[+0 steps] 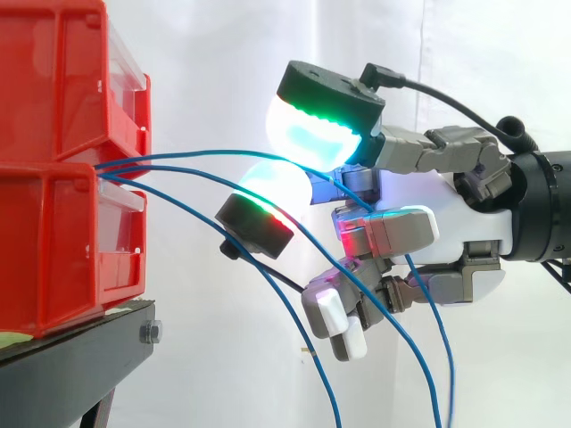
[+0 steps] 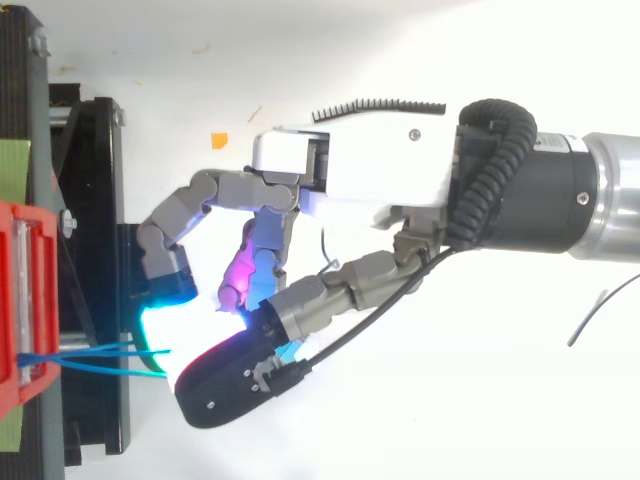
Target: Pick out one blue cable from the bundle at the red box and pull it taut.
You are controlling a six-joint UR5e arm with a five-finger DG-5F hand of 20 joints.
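**Side view.** The red box [image 1: 62, 232] stands at the left on a black stand [image 1: 80, 357]. The bundle [image 1: 120, 169] leaves the gap between its tiers and fans out to the right. The hand [image 1: 446, 223] enters from the right and grasps the uppermost blue cable [image 1: 205, 153], nipped between two glowing pads [image 1: 312, 134]. Its other fingers curl beneath, holding nothing. The cable arches slackly between box and pads, so it is not yet taut. The lower cables [image 1: 169, 168] droop past the hand. A sound pull would run level and rightward, straight away from the box, with a firm pinch so the thin strand cannot slip, and clear of the lower cables.

**Top view.** The hand [image 2: 370, 180] reaches left towards the black stand [image 2: 100, 250]. The blue cable [image 2: 100, 350] runs from the red box [image 2: 20, 300] towards the pads [image 2: 165, 310]. Drawing back along that same line should avoid dragging the strand sideways across the box edge
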